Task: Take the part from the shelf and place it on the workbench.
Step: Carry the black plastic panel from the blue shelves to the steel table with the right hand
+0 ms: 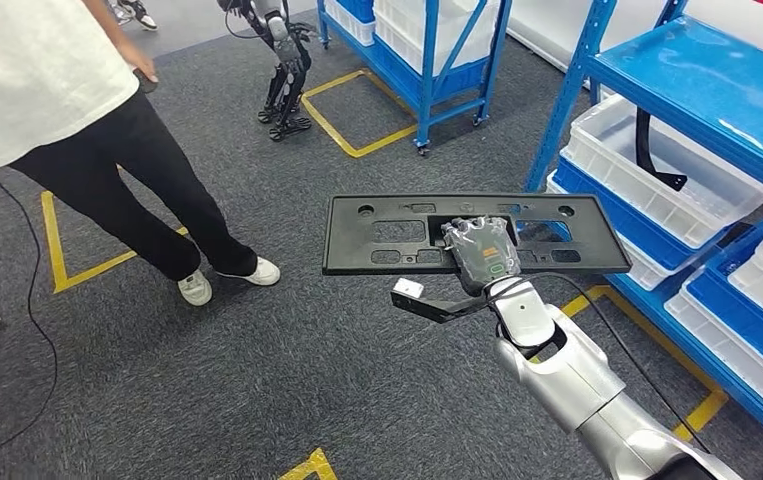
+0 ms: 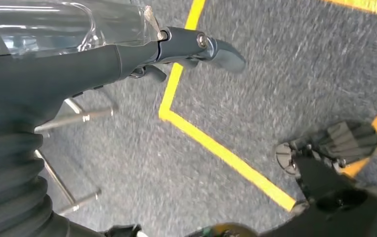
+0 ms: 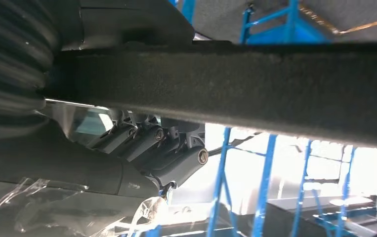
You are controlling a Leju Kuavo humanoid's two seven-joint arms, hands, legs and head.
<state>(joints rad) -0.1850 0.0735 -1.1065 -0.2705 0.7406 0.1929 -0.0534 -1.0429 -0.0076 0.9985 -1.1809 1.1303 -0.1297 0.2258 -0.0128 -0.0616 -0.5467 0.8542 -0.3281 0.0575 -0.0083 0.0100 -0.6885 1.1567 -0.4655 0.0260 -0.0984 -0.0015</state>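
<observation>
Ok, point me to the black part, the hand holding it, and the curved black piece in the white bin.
black part (image 1: 377, 232), head view, left half of the flat panel.
right hand (image 1: 481, 252), head view, back of the hand.
curved black piece (image 1: 649, 150), head view, its upright stem.

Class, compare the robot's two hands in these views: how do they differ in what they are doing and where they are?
The right hand grips the flat black part, held level out in front by the blue shelf; the left hand holds nothing. The right hand is raised forward; the left hand hangs over grey carpet with yellow tape. Both are dark-fingered.
</observation>
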